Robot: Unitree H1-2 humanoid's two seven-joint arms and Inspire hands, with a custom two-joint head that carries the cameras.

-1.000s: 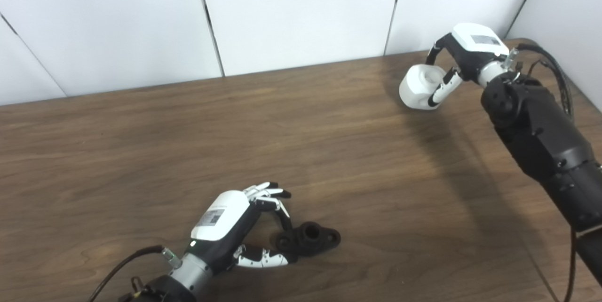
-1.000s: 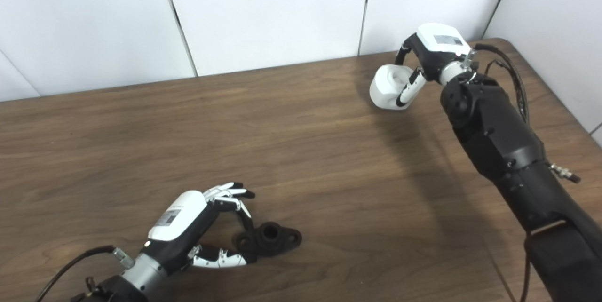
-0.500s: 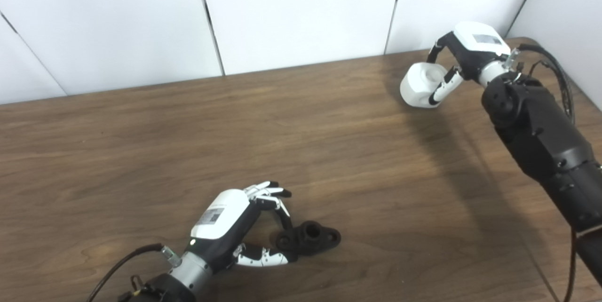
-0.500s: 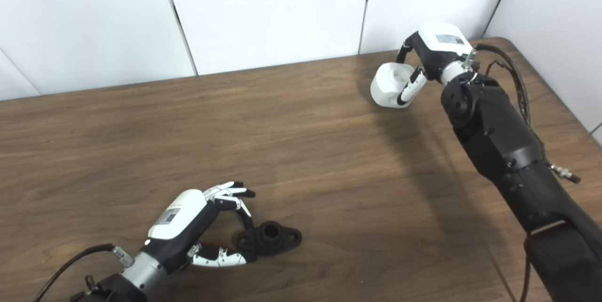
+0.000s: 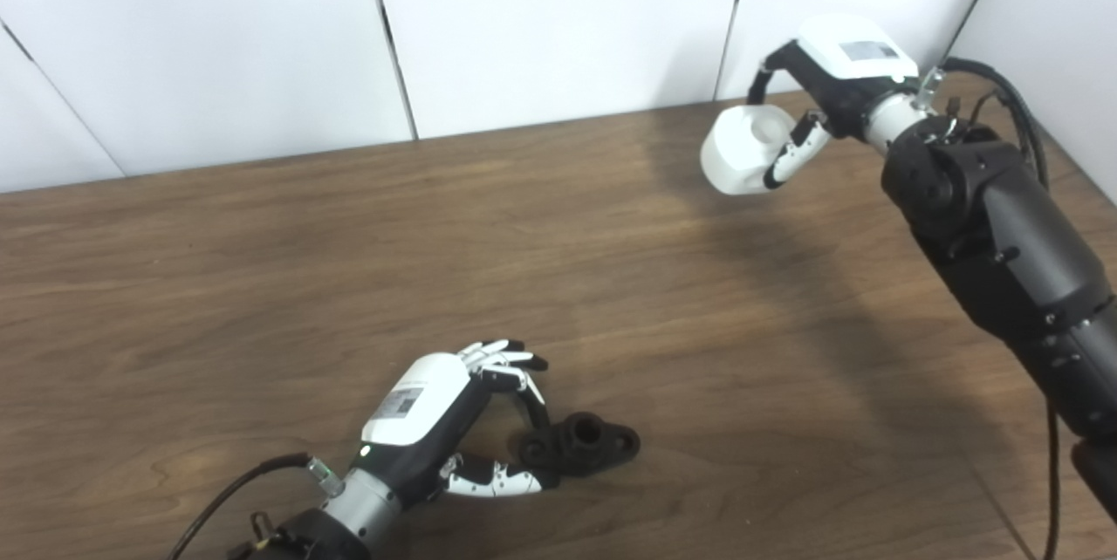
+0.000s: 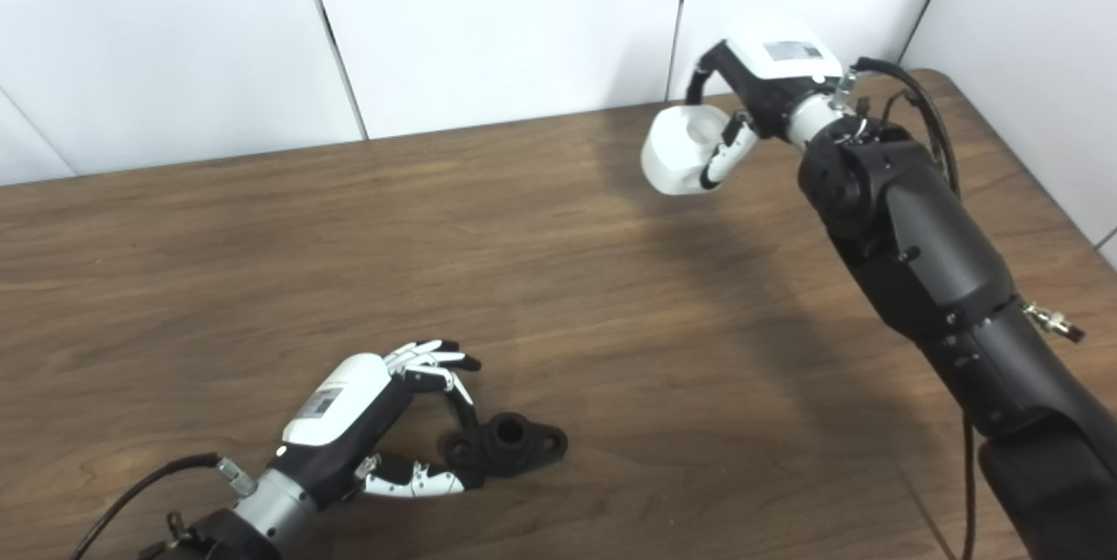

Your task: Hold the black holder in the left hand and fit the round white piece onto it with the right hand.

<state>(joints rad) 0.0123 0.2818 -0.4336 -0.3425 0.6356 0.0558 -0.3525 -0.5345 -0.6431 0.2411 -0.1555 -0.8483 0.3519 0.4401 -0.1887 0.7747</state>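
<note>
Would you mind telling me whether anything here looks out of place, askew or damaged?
Nothing stands out. The black holder lies flat on the wooden table, pinched at one end by the left hand. The right hand holds the round white piece in the air near the far edge. No damage shows.

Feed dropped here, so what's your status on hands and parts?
Right hand shut on white piece, up off the table. Left hand pinching the holder, which lies on the table. Nothing between them.
</note>
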